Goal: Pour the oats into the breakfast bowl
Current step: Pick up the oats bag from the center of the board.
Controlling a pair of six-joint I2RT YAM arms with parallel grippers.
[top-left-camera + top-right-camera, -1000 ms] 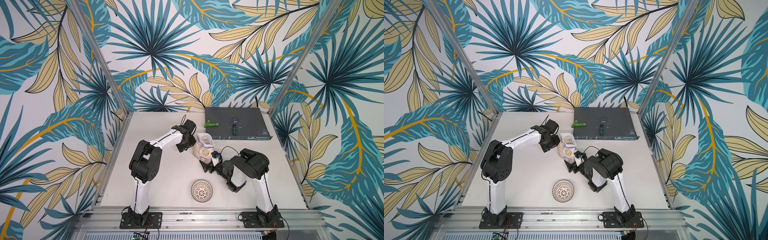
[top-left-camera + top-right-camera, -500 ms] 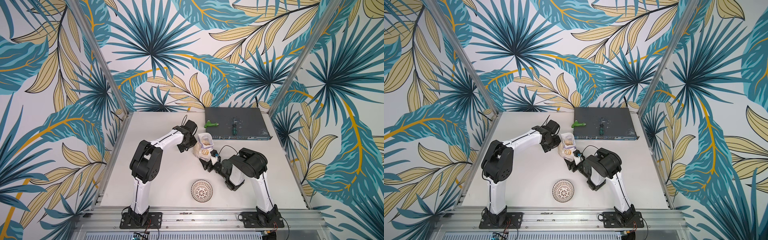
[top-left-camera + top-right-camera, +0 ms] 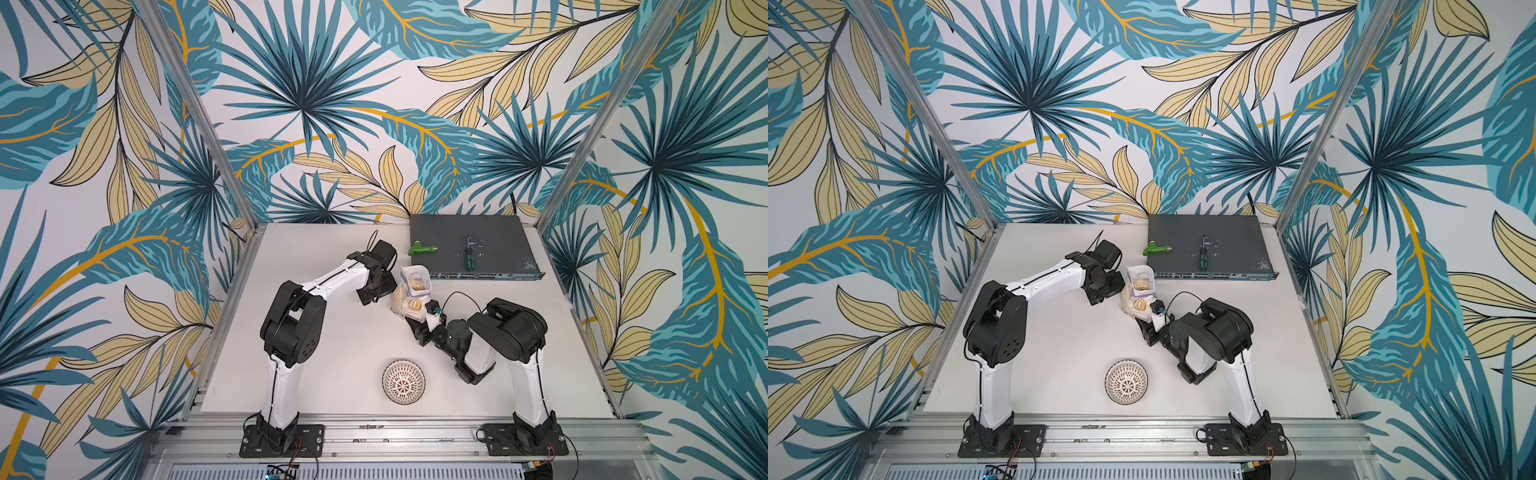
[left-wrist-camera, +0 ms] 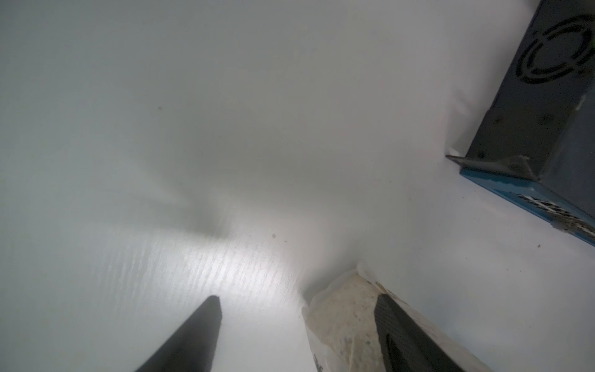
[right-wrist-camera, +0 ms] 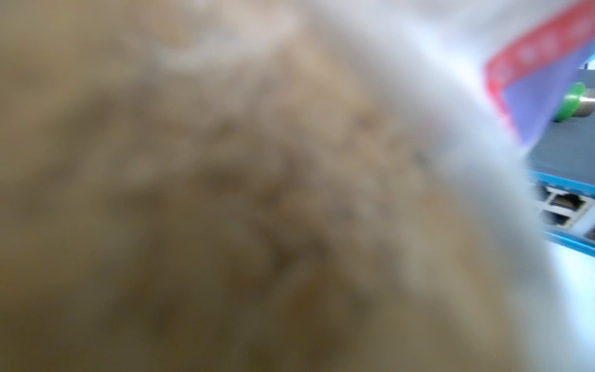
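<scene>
Oats pouch (image 3: 411,297) upright at table (image 3: 332,332) centre, left gripper (image 4: 297,298) wide open beside it, right gripper (image 3: 420,322) low against it, hold unclear: carry upright to bowl (image 3: 403,381) by front edge.

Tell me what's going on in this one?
Both arms are at the oats pouch, which stands upright and open-topped on the table near a network switch. The left gripper has its jaws open with the pouch's edge between them. The right gripper is up against the pouch's lower part from the opposite side; whether it has clamped cannot be told. The breakfast bowl sits empty near the front edge, nothing poured yet.
</scene>
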